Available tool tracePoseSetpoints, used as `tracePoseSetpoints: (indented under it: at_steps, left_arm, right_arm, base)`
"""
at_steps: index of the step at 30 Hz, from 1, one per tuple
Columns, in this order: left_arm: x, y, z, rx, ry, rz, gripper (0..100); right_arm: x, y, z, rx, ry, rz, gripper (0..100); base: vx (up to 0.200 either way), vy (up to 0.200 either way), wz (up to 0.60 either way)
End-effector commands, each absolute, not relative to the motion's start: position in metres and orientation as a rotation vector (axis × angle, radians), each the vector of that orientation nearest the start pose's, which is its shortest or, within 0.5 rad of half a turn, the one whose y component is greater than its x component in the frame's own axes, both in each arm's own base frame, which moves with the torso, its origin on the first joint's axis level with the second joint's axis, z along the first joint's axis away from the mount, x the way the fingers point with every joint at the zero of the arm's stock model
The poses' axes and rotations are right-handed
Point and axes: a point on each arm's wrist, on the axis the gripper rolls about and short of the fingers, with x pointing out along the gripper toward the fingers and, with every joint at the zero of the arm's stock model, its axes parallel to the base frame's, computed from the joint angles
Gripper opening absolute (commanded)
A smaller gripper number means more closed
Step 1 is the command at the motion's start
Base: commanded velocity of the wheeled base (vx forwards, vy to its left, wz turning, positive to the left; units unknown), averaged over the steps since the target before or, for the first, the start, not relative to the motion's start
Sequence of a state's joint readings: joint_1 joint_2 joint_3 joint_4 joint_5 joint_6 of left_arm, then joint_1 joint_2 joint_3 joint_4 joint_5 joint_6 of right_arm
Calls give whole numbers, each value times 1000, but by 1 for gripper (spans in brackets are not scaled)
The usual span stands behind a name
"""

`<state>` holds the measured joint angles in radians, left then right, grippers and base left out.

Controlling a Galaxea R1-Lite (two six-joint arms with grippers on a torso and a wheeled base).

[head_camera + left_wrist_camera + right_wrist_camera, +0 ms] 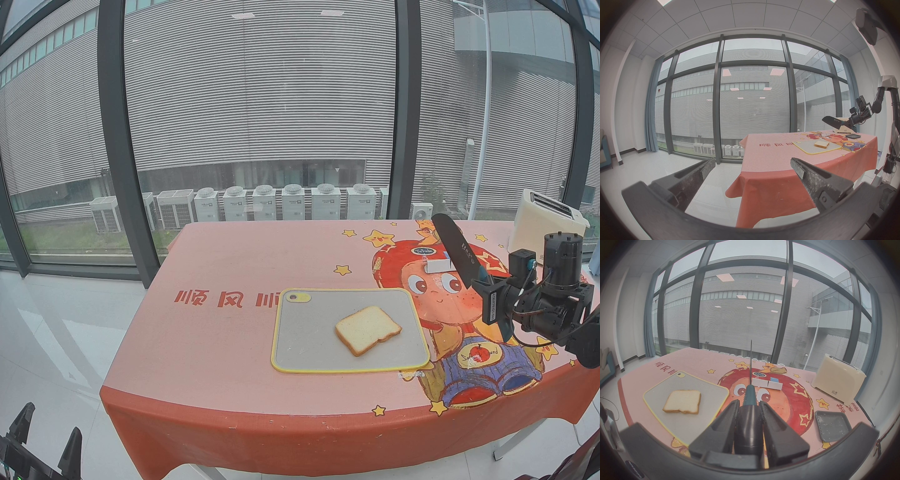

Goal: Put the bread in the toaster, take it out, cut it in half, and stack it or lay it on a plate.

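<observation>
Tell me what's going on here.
The right gripper is shut on a knife, held in the air over the table, to the right of the board. One slice of bread lies whole on the board, not yet cut. The toaster stands at the table's far right corner, with a dark tray near it. The left gripper is open and holds nothing, low off the table's near left side.
</observation>
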<state>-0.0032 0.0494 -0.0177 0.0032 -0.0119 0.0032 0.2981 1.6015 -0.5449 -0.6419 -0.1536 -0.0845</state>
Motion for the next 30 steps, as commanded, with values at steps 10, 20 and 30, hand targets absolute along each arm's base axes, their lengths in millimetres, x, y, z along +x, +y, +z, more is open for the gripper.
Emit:
tracePoseSetpoints:
  at_steps: [10,20,30]
  left_arm:
    - [-19,0,76,3,54,-14,100]
    - [-19,0,76,3,52,-15,100]
    - [-19,0,76,3,54,-15,100]
  right_arm:
    - [229,74,148,-163,379,338,0]
    - [217,79,143,-163,393,440,0]
    - [182,81,143,-223,358,543,0]
  base:
    - [0,0,0]
    - [0,0,0]
    - [0,0,0]
